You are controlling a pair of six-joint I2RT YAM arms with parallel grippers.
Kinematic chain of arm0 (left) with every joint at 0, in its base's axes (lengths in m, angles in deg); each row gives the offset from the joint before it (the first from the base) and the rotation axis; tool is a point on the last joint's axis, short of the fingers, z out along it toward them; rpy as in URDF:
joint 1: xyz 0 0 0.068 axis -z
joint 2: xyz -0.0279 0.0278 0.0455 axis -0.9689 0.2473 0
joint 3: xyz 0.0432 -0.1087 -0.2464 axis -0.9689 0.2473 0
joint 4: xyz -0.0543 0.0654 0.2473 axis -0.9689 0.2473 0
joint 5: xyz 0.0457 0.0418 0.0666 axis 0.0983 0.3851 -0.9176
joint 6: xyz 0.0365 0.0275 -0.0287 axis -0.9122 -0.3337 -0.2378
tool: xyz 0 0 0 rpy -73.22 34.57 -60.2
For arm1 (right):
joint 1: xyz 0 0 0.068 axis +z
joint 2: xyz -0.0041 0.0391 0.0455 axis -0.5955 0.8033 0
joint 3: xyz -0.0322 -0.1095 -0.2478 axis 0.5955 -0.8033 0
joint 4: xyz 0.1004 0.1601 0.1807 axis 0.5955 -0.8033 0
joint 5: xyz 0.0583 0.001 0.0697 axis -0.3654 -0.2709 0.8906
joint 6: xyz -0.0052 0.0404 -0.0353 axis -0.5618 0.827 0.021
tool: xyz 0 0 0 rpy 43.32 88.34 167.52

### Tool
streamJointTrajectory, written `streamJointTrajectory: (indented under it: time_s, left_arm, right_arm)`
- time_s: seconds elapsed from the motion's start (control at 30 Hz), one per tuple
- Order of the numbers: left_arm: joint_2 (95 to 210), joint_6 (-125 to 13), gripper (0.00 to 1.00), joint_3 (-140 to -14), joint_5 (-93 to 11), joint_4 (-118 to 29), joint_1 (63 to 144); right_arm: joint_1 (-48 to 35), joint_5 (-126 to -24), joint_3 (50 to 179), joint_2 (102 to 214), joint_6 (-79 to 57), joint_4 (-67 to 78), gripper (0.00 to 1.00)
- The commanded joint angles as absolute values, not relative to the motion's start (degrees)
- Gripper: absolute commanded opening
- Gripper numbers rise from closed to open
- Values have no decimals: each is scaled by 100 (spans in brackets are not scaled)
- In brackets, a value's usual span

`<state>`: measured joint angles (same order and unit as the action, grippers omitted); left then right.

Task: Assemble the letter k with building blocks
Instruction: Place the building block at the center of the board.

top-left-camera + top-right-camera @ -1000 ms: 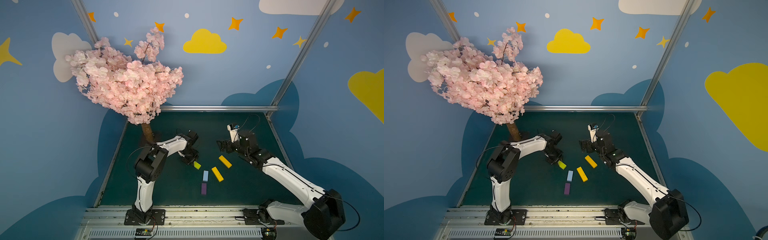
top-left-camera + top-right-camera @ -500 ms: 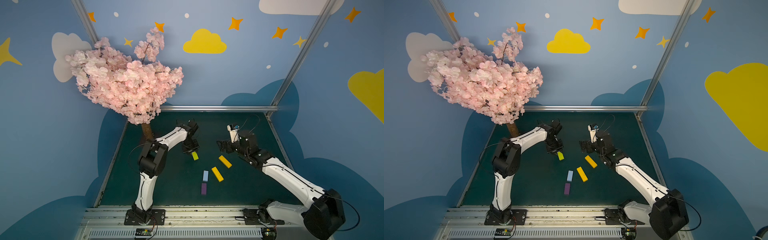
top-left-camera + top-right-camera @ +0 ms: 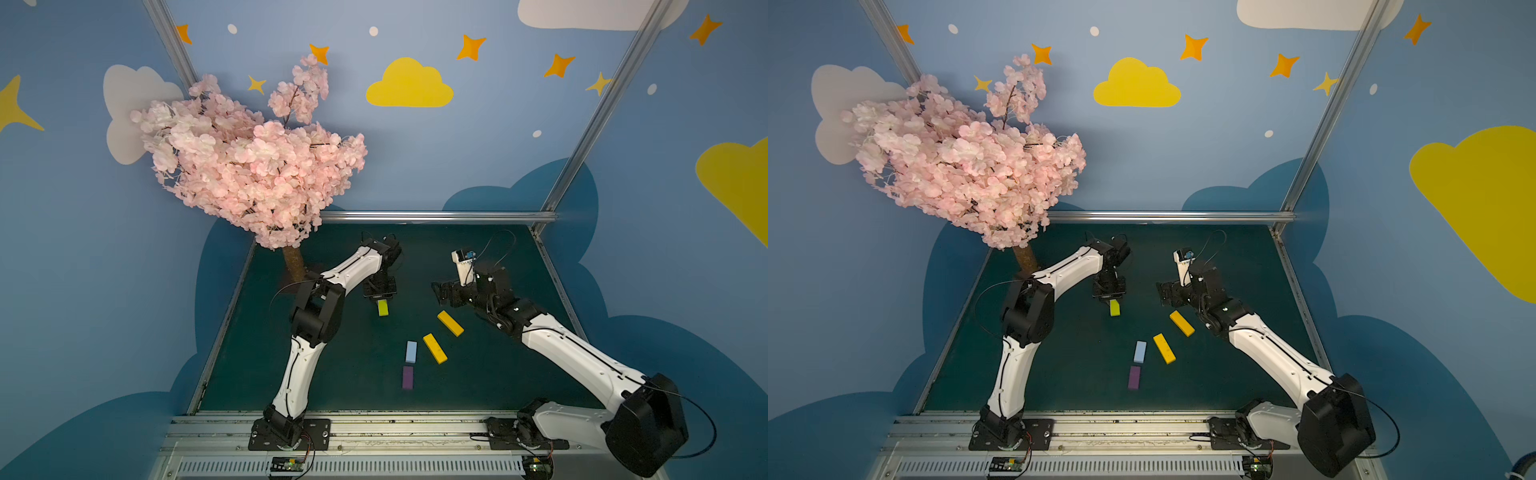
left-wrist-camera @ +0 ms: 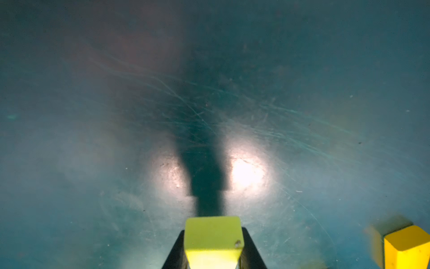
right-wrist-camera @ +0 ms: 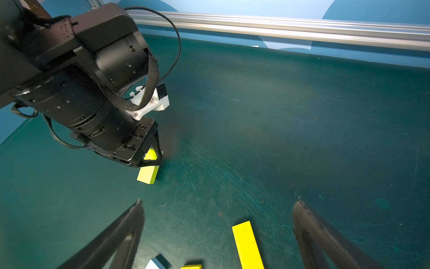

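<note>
My left end effector [image 3: 381,302] was clamped on the lime-green block [image 3: 383,308], well beyond the light blue block [image 3: 411,351]. I judged it should land end-to-end with that block, squared to it. My right end effector [image 5: 220,205] stood apart, empty.

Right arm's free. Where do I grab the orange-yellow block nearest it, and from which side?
Take the orange-yellow block at mid-length, across its long edges, coming down from above. It lies flat with bare mat along both long sides, and its narrow width should fit between the open jaws of the right gripper.
</note>
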<state>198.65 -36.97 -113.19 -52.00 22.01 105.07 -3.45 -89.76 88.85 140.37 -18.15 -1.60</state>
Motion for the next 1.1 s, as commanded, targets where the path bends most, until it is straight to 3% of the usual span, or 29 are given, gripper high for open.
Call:
streamJointTrajectory:
  time_s: [0.0,0.2,0.33,0.73,0.87,0.9,0.97,1.07]
  left_arm:
    - [19822,-3625,16,-11304,-5010,2299,10560]
    - [19836,-3533,18,-11049,-4936,2027,10608]
    - [19712,-3653,36,-10956,-5065,1842,10604]
    - [19839,-3890,42,-11147,-5188,1944,10600]
    - [19644,-3825,50,-11044,-5361,1931,10622]
    - [19448,-3804,62,-10901,-5430,1805,10635]
    - [18854,-3779,99,-10419,-5546,1341,10691]
    - [17695,-3779,100,-9513,-5688,477,10750]
  right_arm:
    - [-305,-9014,8902,14084,-1835,-128,99]
    - [-295,-9000,8932,14086,-1853,-146,99]
    - [-298,-9033,8942,14069,-1866,-170,99]
    - [-298,-9047,8942,14083,-1851,-159,99]
    - [-259,-8803,9038,14168,-1875,-327,99]
    - [-209,-8722,9083,14197,-1929,-447,97]
    - [-33,-8728,9142,14239,-2020,-717,96]
    - [265,-8802,9170,14323,-1947,-1166,96]
